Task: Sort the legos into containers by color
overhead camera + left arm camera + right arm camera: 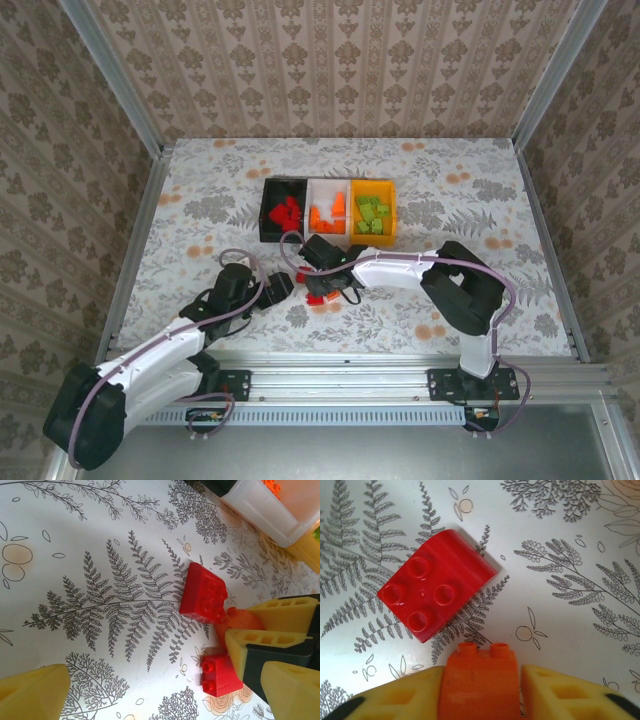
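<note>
My right pincer (pixel 481 672) is closed most of the way onto an orange brick (pixel 479 692), which sits squarely between its two fingers with the studs pointing away. Just past the tips a red brick (pixel 436 591) lies on the tabletop (pixel 560 525), clear of the pincer. A smaller red brick (pixel 219 675) sits beside the fingers. All three are on the near-edge side of the containers (pixel 285 238), which stand mid-table. My left pincer (pixel 162 692) gapes wide, holding nothing.
</note>
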